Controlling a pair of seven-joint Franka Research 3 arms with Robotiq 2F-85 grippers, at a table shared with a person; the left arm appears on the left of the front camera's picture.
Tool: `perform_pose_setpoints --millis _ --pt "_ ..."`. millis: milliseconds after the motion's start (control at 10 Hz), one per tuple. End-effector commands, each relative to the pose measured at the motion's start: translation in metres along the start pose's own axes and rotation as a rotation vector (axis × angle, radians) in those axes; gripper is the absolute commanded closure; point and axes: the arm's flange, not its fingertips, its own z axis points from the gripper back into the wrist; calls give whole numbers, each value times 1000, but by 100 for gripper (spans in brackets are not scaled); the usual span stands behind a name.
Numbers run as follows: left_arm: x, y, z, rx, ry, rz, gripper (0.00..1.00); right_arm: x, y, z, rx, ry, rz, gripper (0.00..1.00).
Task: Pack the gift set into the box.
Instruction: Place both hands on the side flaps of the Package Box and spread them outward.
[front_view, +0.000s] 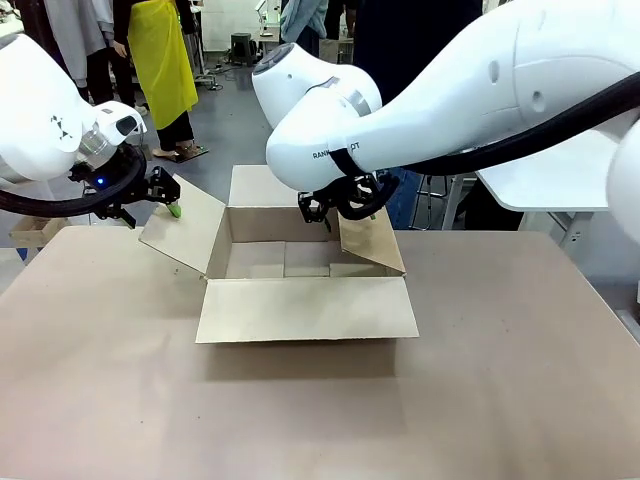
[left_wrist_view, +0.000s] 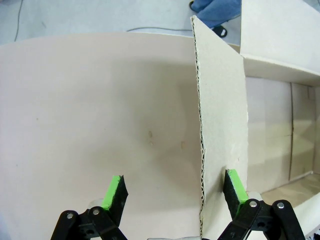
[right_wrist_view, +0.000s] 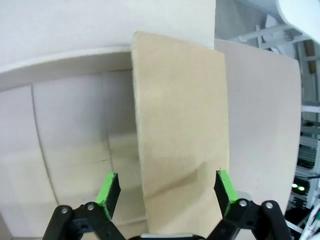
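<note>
Beige table (front_view: 520, 380) carries the brown cardboard box (front_view: 282, 222) at its middle, all 4 flaps open, its floor showing bare cardboard panels. The near flap (front_view: 305, 308) lies flat toward the robot, while the left flap (front_view: 185, 232) slants outward and the right flap (front_view: 372, 240) leans inward. The left gripper (left_wrist_view: 175, 182) has its fingers apart, straddling the left flap's edge. The right gripper (right_wrist_view: 167, 181) is likewise spread wide around the right flap, unclamped.
</note>
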Motion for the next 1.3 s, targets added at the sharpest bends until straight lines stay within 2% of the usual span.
perform_pose_setpoints --millis 0,400,600,900,1200 --pt "0 -1 1 14 -2 10 0 -1 -3 12 -46 -21 -45 0" --pt "0 -1 1 14 -2 10 0 -7 -76 16 -43 -6 -95 0" --pt "0 -1 1 14 -2 10 0 -8 -113 10 7 10 -112 0" --pt "0 -1 1 14 -2 10 0 4 -163 -16 165 73 -96 0" --pt "0 -1 1 14 -2 10 0 13 -180 -53 294 93 -126 0"
